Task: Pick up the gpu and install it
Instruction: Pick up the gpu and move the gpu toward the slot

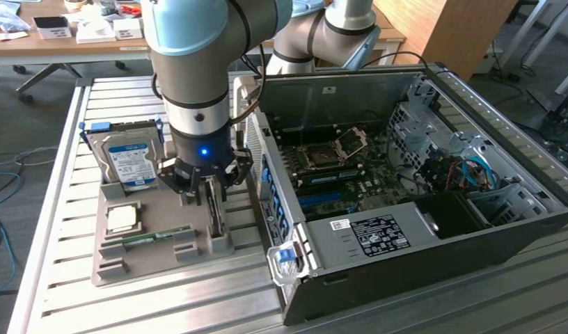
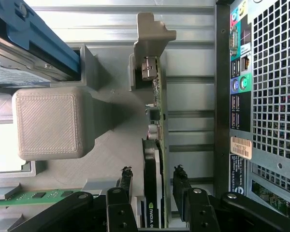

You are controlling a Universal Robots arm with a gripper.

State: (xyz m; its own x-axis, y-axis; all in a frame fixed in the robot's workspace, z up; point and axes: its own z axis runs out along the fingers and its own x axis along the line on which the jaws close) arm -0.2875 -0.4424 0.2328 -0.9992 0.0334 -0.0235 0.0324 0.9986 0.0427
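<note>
End effector open, fingers straddling upright gpu in grey holder; green logo on card face.

1. The gpu: green circuit board, glossy black plastic face, silver metal end bracket.
2. The holder: matt grey plastic with fine, ridged print layers.
3. The surface: ribbed bare metal slats with a satin sheen.
4. The computer case: dark painted metal, with perforated grey sheet metal at the back.
5. The hard drive: shiny metal under a paper-like label.
6. The gripper: matt black fingers, plastic or coated metal, hard to tell which.
</note>
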